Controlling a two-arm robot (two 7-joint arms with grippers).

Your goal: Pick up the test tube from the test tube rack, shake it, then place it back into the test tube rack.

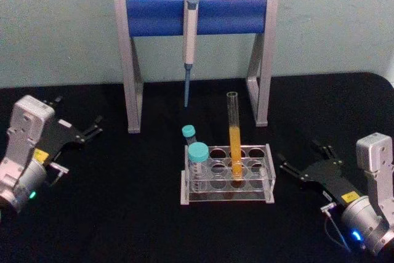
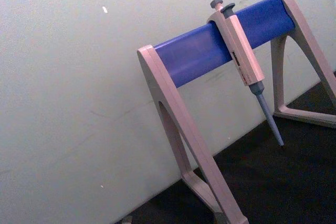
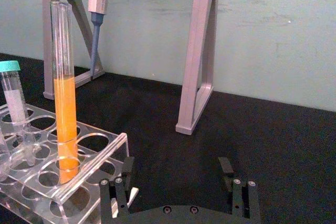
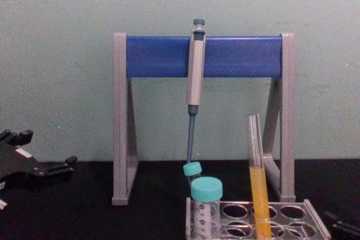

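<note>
The test tube (image 1: 234, 137) stands upright in the rack (image 1: 226, 175) on the black tabletop (image 1: 123, 214), orange liquid in its lower half. The right pincer (image 1: 306, 160) rests just beside the rack, fingers spread, holding nothing. The left pincer (image 1: 86, 132) lies well apart, also spread.

1. Light is even and rather dim, falling from above and in front; the wall (image 1: 61, 23) reads a flat pale green in every view.
2. The black bench (image 1: 154, 232) swallows shadows; none are distinct on it.
3. Faint highlights sit on the test tube rack (image 1: 226, 180), just left of the right hand (image 1: 305, 161), and along the test tube (image 3: 64, 77).
4. The head view is soft and grainy, edges slightly smeared.
5. The left wrist view is tilted; the pipette stand (image 2: 210, 45) stays fairly crisp.
</note>
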